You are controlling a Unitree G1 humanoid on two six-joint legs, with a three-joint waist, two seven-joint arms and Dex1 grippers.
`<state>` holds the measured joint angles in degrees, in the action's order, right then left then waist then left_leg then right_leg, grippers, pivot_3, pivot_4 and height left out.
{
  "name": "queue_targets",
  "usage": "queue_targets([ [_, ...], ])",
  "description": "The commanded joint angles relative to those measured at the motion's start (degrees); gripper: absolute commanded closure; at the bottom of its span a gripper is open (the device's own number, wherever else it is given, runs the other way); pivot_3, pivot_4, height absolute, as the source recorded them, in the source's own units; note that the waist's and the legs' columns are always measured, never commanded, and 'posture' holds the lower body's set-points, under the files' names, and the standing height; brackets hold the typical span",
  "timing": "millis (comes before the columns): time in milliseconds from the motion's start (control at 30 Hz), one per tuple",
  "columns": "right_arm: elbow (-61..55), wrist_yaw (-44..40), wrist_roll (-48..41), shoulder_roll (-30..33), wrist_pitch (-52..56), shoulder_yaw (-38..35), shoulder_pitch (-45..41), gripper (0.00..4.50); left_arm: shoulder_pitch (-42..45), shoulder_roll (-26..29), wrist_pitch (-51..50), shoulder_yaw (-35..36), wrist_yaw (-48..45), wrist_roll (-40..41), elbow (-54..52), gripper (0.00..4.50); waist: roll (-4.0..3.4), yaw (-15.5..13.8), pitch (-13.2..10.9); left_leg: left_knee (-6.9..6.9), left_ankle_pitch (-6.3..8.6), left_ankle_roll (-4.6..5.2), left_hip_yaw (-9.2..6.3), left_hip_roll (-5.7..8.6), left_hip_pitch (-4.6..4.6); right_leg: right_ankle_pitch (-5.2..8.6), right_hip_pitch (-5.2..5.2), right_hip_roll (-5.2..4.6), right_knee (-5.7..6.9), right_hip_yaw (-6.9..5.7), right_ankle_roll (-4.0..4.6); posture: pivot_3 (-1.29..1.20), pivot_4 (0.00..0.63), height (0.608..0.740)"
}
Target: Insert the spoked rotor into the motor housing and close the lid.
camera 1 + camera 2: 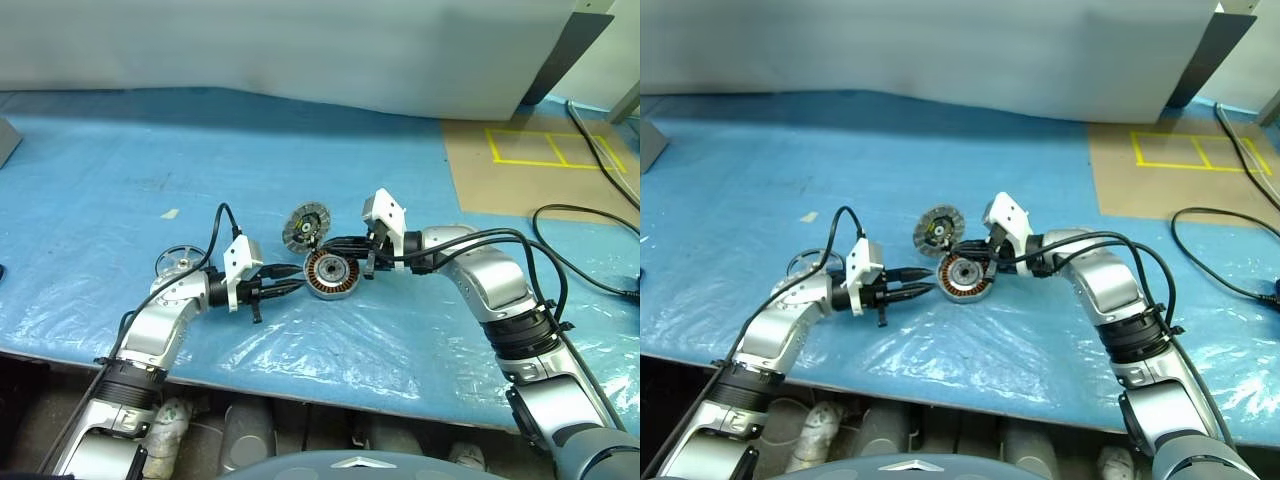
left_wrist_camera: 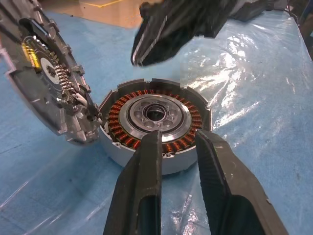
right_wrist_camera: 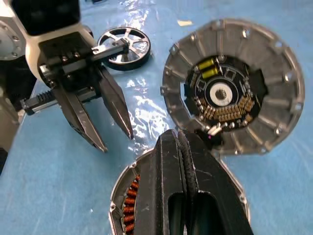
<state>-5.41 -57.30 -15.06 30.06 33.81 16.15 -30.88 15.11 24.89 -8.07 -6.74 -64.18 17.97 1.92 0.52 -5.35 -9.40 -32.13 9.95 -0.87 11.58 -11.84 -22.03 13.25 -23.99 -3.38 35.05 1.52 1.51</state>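
Two grippers hang over the motor housing [image 1: 331,273]: the left gripper [image 1: 295,288] is a little apart and empty, the right gripper [image 3: 188,147] is pressed together. The lid [image 1: 306,227] leans tipped against the housing, so a bump could knock it over. The spoked rotor [image 1: 177,262] lies just behind the left arm, easy to forget.

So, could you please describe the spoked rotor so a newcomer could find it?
On the blue sheet, look behind the left gripper's arm. The rotor lies flat there: a thin silvery wheel with slim spokes, unlike the ribbed lid tilted against the copper-wound housing.
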Motion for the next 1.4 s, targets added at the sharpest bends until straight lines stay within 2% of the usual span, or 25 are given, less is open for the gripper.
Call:
queue_targets([
  [33,3.7,0.0,7.0,2.2,-3.2,6.9,3.3,4.47,0.5,0.5,-1.0,0.0,0.5,1.1,-3.1,3.42,0.0,-0.1,0.0,0.01,0.0,0.0,0.01,0.0,-0.03,0.0,0.01,-0.01,0.0,-0.04,0.0,0.0,0.15,0.74],
  [200,7.7,1.3,11.4,3.3,-7.4,8.7,5.1,4.47,0.9,0.5,-2.7,-0.1,1.5,1.4,-4.9,3.42,-0.04,0.2,0.0,-0.02,0.01,0.0,-0.02,0.0,0.18,0.02,0.15,-0.05,-0.02,0.05,0.03,0.0,0.15,0.74],
  [367,2.5,0.4,4.4,1.2,-3.8,2.6,4.6,4.47,0.7,0.8,-3.9,-0.3,1.9,1.7,-6.2,3.42,-0.03,0.0,0.0,0.0,0.14,0.22,-0.04,0.05,0.83,0.1,0.9,-0.23,-0.18,0.09,-0.08,0.0,0.15,0.74],
  [533,0.2,1.2,-4.0,-2.6,2.5,-4.7,1.5,4.47,1.2,0.9,-5.2,-0.7,2.0,2.1,-7.1,3.42,-0.02,0.1,0.0,0.03,0.11,0.18,-0.02,0.02,0.58,0.04,0.6,-0.18,-0.19,0.12,-0.01,0.0,0.15,0.74],
  [800,-0.5,0.7,-0.1,-1.0,1.0,-0.7,1.2,4.47,1.0,2.3,-7.5,-0.1,2.2,2.5,-9.1,3.42,-0.02,0.1,0.0,0.02,0.0,-0.01,-0.01,0.01,-0.11,-0.06,-0.12,0.05,0.01,0.01,-0.1,0.0,0.15,0.74],
  [1067,0.9,0.6,0.9,-2.1,-0.5,0.3,-0.4,4.47,-3.3,12.8,-11.9,3.7,-1.9,5.5,-13.7,3.42,-0.03,1.1,0.0,-0.04,0.0,-0.01,-0.02,0.01,-0.06,0.03,-0.12,0.02,0.04,0.07,0.04,0.0,0.15,0.74],
  [1200,0.5,0.9,-0.7,-2.6,0.5,-1.9,-0.8,4.47,-5.9,17.9,-11.2,8.6,-2.7,6.2,-12.8,3.42,-0.03,1.3,0.0,-0.07,0.0,-0.01,-0.01,0.01,-0.05,0.03,-0.12,0.02,0.05,0.08,0.04,0.0,0.15,0.74],
  [1333,0.0,1.4,-0.9,-1.8,0.6,-3.1,0.6,4.47,-7.0,26.5,-6.9,16.1,-5.1,4.0,-4.6,3.42,0.01,1.3,0.0,-0.07,0.0,-0.01,-0.01,0.01,-0.05,0.03,-0.13,0.07,0.06,0.06,0.05,0.0,0.15,0.74],
  [1400,0.1,1.5,-0.5,-1.6,0.3,-3.0,1.5,4.47,-2.7,30.1,-2.0,17.6,-4.5,0.9,4.9,3.42,0.0,1.3,0.0,-0.07,0.0,-0.01,-0.01,0.01,-0.04,0.03,-0.12,0.08,0.05,0.07,0.05,0.0,0.15,0.74],
])
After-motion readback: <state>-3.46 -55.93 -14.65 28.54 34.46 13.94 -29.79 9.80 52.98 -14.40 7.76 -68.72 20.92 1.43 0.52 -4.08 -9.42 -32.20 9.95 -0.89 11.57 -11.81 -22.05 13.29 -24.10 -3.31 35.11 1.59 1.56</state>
